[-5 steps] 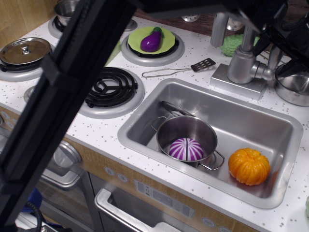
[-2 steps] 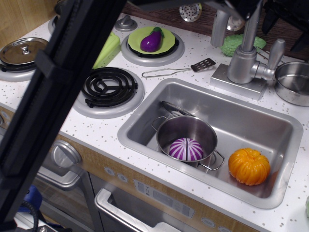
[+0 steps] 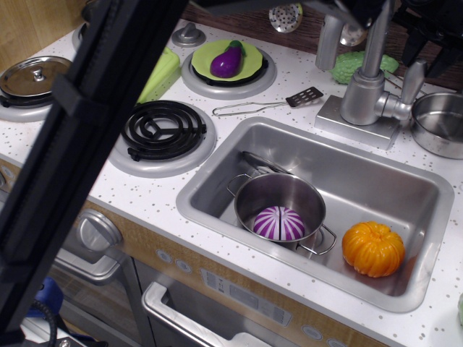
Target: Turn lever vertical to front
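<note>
One moment ago your gripper was higher; now it hangs just above the lever, which stands upright beside the faucet body. You cannot tell its jaw state.

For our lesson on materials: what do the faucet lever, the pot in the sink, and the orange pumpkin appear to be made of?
The lever: silver-grey, satin sheen, looks like metal, possibly metallic-coated plastic.
The pot: brushed steel, judging by soft reflections on its wall and thin wire handles.
The pumpkin: glossy moulded plastic, going by its uniform orange and sharp highlights.
</note>
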